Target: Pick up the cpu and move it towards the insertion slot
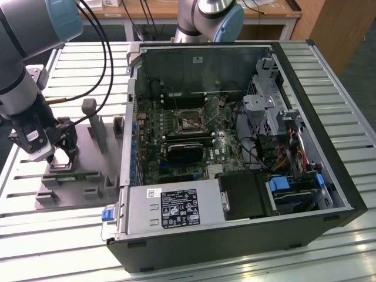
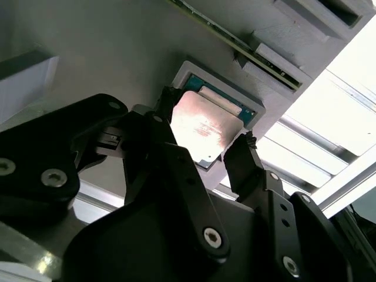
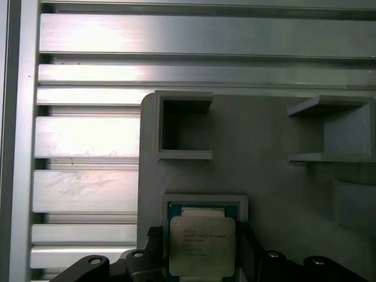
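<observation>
The cpu (image 2: 201,130) is a flat silver square with a thin green rim, lying in or just above a square grey pocket (image 2: 254,104) of the fixture plate. My gripper (image 2: 205,122) is open around the cpu, with one black fingertip beside each of two opposite edges. The first wrist view shows the cpu (image 3: 201,245) between the same fingertips, over the pocket's frame (image 3: 204,200). In the exterior view my gripper (image 1: 61,150) hangs low over the fixture plate (image 1: 88,141) at that view's left. The insertion slot (image 1: 189,120), a silver-framed socket, lies on the green motherboard inside the open case, well to the right of my gripper.
The open computer case (image 1: 235,223) fills the middle and right of the slatted table (image 1: 329,64), its near wall standing between the fixture and the motherboard. A green memory stick (image 1: 73,174) lies on the fixture beside grey upright blocks (image 1: 95,126). Black cables (image 1: 106,59) hang from my arm.
</observation>
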`<state>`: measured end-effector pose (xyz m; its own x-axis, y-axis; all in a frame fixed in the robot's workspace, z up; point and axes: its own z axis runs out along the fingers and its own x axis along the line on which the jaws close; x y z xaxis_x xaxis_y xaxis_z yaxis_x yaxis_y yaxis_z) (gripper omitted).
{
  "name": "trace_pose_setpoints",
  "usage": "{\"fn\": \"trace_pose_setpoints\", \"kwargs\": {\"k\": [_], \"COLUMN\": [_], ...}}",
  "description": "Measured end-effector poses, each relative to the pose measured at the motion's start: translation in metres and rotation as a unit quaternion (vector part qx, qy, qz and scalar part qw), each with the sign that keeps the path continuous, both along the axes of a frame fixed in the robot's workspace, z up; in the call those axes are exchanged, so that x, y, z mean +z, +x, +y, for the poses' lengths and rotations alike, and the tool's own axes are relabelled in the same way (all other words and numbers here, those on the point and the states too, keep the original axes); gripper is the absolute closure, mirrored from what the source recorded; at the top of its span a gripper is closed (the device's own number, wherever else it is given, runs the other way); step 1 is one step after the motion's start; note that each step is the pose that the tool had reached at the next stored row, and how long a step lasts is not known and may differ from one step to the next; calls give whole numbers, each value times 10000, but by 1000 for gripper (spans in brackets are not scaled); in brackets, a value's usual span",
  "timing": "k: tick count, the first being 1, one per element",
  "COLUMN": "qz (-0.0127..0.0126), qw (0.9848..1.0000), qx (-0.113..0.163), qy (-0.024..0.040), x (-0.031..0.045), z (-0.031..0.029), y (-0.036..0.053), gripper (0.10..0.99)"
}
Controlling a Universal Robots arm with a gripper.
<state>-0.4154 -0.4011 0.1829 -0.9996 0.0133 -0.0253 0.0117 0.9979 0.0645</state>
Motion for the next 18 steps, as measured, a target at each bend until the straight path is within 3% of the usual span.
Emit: {"fn": "trace_pose_setpoints", "kwargs": {"k": [6,7,14,18], "qz": [1,1,-1,1], "qw": [10000,10000,10000,10000], "qx": [0,0,0,0], "qy": [0,-1,0,0], "x": [0,0,1,49], "z": [0,0,1,1], "y": [0,0,0,-1], "gripper": [482,545,549,549]}}
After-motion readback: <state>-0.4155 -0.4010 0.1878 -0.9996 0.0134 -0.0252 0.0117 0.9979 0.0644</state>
